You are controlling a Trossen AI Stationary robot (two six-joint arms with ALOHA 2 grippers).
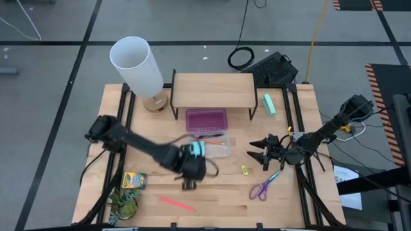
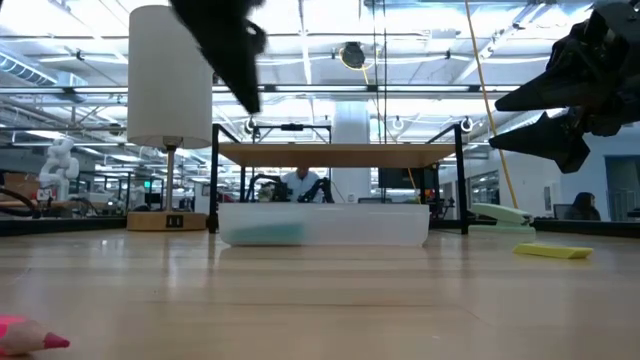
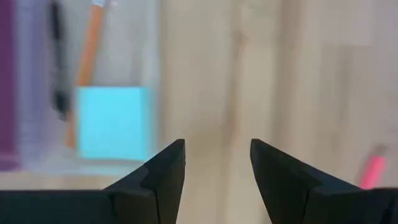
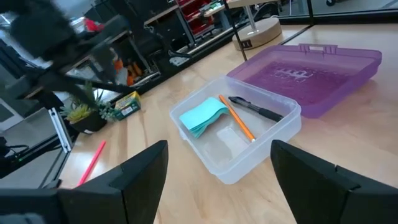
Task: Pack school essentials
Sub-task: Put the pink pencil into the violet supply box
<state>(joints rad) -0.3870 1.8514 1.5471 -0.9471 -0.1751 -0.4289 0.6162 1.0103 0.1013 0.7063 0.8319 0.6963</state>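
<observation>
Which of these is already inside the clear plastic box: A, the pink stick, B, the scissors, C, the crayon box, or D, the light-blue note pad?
D: the right wrist view shows the light-blue note pad lying in the clear plastic box beside a black pen, while the scissors, crayon box and pink stick lie on the table.

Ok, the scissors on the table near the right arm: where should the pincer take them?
Probably the thin shank between blades and handles of the scissors, from straight above. They lie flat, blades pointing toward the right pincer, so close across the narrow width; the looped handles are bulkier.
</observation>
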